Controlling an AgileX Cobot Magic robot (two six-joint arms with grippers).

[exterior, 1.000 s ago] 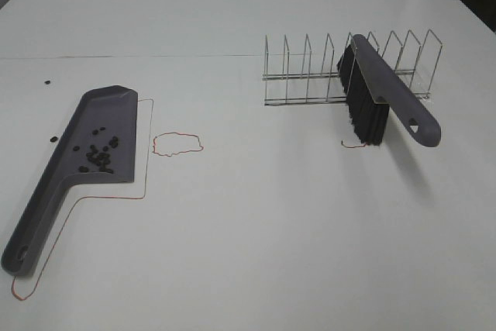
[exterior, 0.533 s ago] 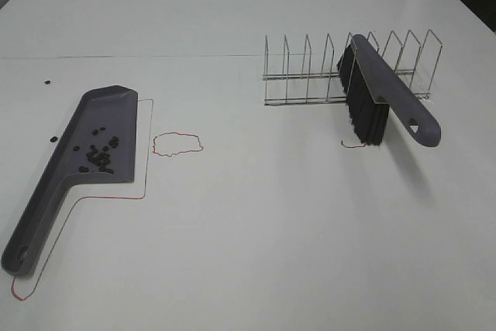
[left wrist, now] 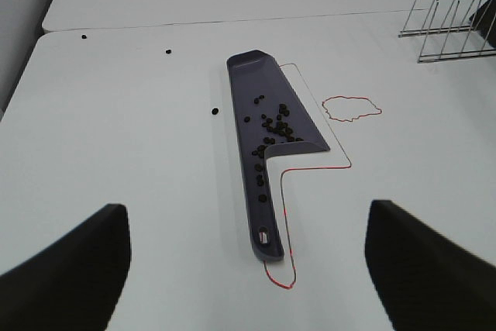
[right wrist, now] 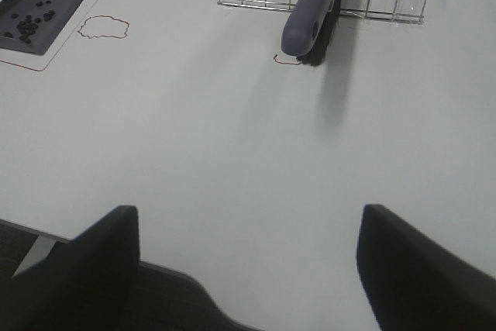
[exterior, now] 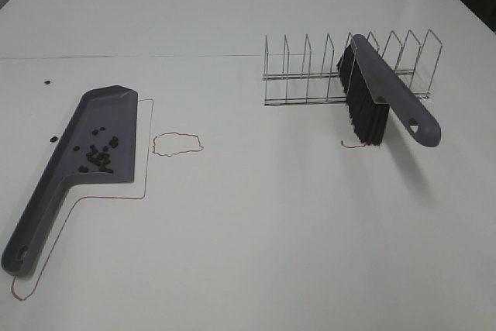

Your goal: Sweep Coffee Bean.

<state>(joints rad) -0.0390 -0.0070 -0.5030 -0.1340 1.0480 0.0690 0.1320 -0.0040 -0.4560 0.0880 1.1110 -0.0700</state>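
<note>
Several dark coffee beans [exterior: 98, 157] lie in a cluster on the grey dustpan [exterior: 74, 164] at the left of the table; the left wrist view shows the same coffee beans [left wrist: 273, 127] on the dustpan [left wrist: 260, 184]. Three stray beans [exterior: 53, 139] lie on the table left of the pan. A grey brush [exterior: 387, 92] with black bristles leans in a wire rack [exterior: 310, 75] at the right. My left gripper [left wrist: 248, 261] hangs open, well back from the pan's handle. Far from the brush [right wrist: 314, 13], my right gripper [right wrist: 248, 265] is also open. Neither gripper appears in the high view.
Thin red outlines are drawn on the white table: one around the dustpan, a small blob [exterior: 178, 144] to its right, and a short mark by the brush bristles [exterior: 353, 144]. The table's near edge [right wrist: 194, 288] shows under my right gripper.
</note>
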